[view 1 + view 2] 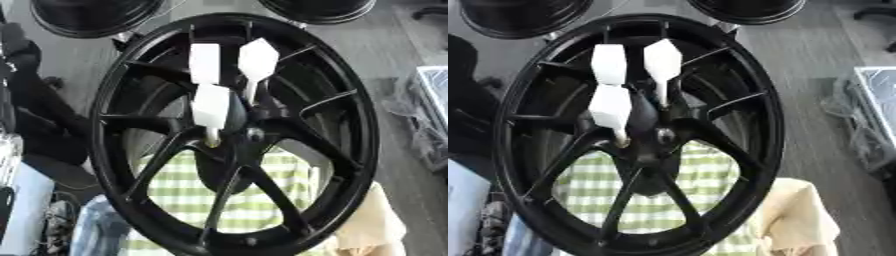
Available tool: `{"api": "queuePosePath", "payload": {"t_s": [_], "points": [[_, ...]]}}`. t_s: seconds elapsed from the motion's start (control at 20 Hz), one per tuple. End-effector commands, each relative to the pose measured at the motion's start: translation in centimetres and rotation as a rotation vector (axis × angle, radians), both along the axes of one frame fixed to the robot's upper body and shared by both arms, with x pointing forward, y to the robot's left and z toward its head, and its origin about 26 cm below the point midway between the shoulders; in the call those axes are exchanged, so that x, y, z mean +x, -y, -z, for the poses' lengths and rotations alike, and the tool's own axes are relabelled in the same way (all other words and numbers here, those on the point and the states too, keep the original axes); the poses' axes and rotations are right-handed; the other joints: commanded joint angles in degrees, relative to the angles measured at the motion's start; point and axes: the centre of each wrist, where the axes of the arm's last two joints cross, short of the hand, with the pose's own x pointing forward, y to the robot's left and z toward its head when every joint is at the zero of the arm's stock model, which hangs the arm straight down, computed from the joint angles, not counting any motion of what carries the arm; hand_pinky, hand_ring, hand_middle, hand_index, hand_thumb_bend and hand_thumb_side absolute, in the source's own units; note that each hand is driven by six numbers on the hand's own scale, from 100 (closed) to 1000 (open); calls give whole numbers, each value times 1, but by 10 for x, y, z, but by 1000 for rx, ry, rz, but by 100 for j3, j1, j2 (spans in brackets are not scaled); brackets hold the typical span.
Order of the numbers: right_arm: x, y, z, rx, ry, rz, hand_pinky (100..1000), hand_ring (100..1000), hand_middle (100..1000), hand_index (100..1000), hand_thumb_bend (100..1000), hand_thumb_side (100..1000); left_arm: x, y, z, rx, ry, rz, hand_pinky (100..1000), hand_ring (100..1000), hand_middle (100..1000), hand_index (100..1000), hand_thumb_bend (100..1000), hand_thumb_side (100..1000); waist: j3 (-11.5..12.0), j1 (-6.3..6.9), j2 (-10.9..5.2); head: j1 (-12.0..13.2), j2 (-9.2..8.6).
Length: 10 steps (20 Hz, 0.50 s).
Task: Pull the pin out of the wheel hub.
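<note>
Altogether, three white pins point(211, 106) stand in one black wheel hub point(234, 131).

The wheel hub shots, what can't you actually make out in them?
- Robot's hands: in neither eye view.
- Pins: three white handles show; where their shafts enter the wheel hub is too dark, so their seating is unclear.
- Wheel: bottom rim cut by the lower edge in the left eye view.
- Checked cloth: partly hidden behind the spokes.
</note>
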Motion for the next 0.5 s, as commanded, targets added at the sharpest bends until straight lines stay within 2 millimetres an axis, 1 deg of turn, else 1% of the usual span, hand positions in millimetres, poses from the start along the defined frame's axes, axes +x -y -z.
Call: {"api": "queuePosePath", "payload": {"t_s": [0.05,0.2,0.3,0.35,0.4,0.5], "points": [[5,-14,-14,64,117,-143,833,747,690,842,100,683,-1,3,-11,12,35,18,758,789,704,725,104,840,24,9,-158,-39,-5],[16,-26,-18,127,143,-242,835,744,690,848,100,711,0,6,-10,9,35,31,758,789,705,726,105,840,73,26,-166,-81,-3],[26,-29,-18,162,139,-281,835,752,712,857,100,726,0,8,-10,6,35,40,758,789,705,726,105,840,105,37,-168,-124,4],[32,-30,-18,176,133,-294,835,764,732,863,100,647,1,9,-10,5,36,44,758,789,705,726,109,839,122,43,-168,-147,9],[37,-31,-17,189,128,-305,836,768,737,864,100,742,1,10,-10,4,37,47,758,790,705,727,106,840,136,49,-168,-163,12],[46,-34,-16,215,122,-329,840,775,739,867,100,748,1,11,-10,0,39,55,758,789,706,727,107,839,167,62,-167,-192,15]]}}
